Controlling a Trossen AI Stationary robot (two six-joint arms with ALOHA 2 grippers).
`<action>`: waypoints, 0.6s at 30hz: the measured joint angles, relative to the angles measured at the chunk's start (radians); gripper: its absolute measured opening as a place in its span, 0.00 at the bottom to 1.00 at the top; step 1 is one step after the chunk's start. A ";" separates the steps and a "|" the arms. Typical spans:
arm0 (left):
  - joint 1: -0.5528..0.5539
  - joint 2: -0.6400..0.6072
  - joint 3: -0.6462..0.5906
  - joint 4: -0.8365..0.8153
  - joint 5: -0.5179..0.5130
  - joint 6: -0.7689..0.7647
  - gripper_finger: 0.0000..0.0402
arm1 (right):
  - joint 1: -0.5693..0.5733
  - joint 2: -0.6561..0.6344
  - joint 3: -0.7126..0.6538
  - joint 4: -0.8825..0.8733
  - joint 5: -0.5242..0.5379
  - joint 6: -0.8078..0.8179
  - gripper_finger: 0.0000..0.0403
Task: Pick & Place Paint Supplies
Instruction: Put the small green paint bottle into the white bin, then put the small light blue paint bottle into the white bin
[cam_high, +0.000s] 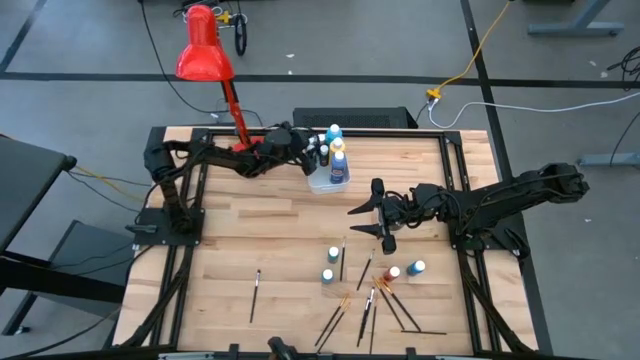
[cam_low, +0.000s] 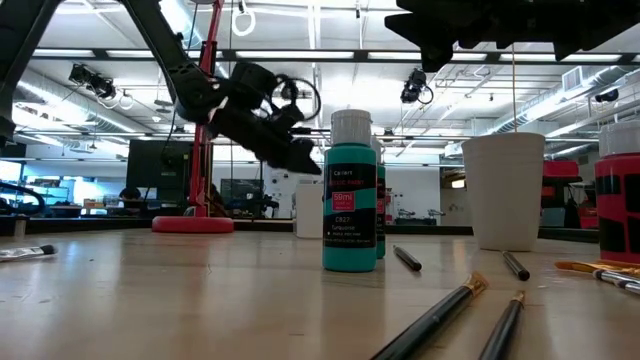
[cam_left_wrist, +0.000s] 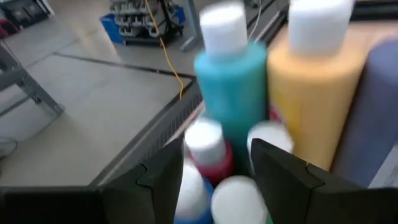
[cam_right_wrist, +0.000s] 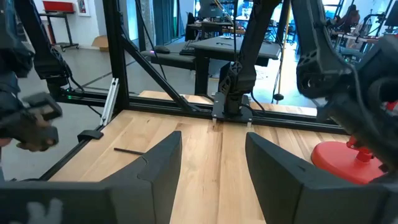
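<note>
Several paint bottles (cam_high: 330, 275) and paintbrushes (cam_high: 362, 300) lie on the table (cam_high: 260, 230) near of the right gripper (cam_high: 385, 232), its jaws apart and empty, hovering closer than the left gripper (cam_high: 316, 152), also apart, over the tub (cam_high: 325, 182).

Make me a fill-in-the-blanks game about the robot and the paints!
1. The lamp is ____.
2. The left tool hovers open over the white ____ of bottles.
3. The tall teal bottle has a ____ cap.
4. The right tool holds ____.

Missing words: red; tub; white; nothing
</note>
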 joint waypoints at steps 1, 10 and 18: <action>-0.001 -0.020 0.007 -0.017 0.000 0.008 0.49 | 0.000 0.000 0.000 0.000 0.000 0.000 0.44; -0.033 -0.310 0.097 -0.402 0.081 -0.019 0.49 | 0.000 0.000 0.000 0.000 0.000 0.031 0.44; -0.120 -0.491 0.099 -0.516 0.629 -0.242 0.49 | 0.000 0.000 0.000 -0.030 0.000 0.082 0.44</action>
